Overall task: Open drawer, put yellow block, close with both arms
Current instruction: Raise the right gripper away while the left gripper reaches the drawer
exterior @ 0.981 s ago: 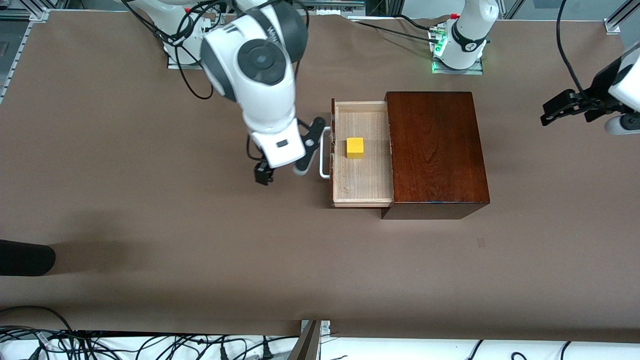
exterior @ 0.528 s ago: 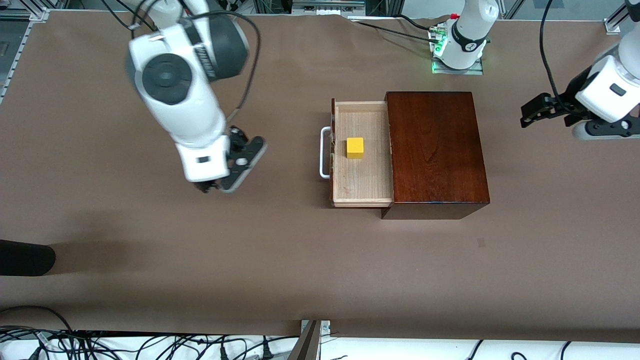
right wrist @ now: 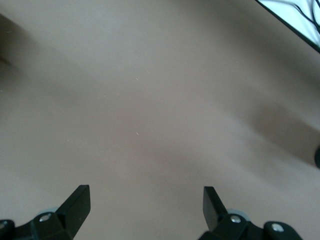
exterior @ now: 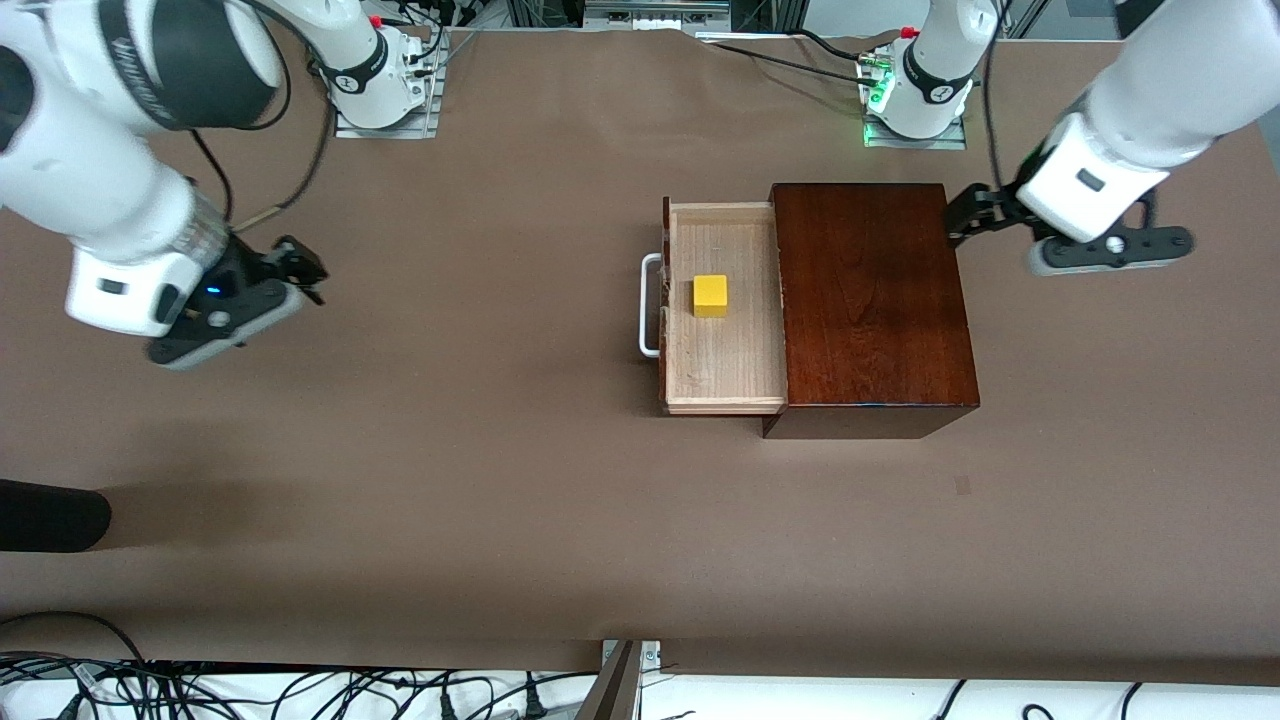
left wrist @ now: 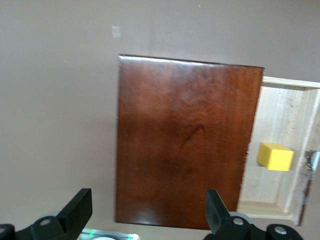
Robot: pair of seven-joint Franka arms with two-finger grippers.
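The drawer (exterior: 725,350) stands pulled out of the glossy mahogany box (exterior: 875,300), its white bar handle (exterior: 648,320) facing the right arm's end of the table. The yellow block (exterior: 711,295) lies in the pale tray. My left gripper (exterior: 962,215) hangs open and empty over the box's edge at the left arm's end. In the left wrist view the left gripper (left wrist: 148,207) shows the box (left wrist: 185,140), the drawer (left wrist: 280,105) and the block (left wrist: 275,156) below it. My right gripper (exterior: 305,268) hangs open and empty over bare table near the right arm's end, and the right gripper (right wrist: 146,205) sees mostly brown table.
The arm bases (exterior: 380,85) (exterior: 918,95) stand along the table's edge farthest from the front camera. A dark rounded object (exterior: 50,515) pokes in at the right arm's end, near the front edge. Cables (exterior: 300,690) run along the edge nearest the front camera.
The right arm has swung away from the drawer handle toward its own end of the table. The left arm has moved in to the box's edge. Drawer and block have stayed put.
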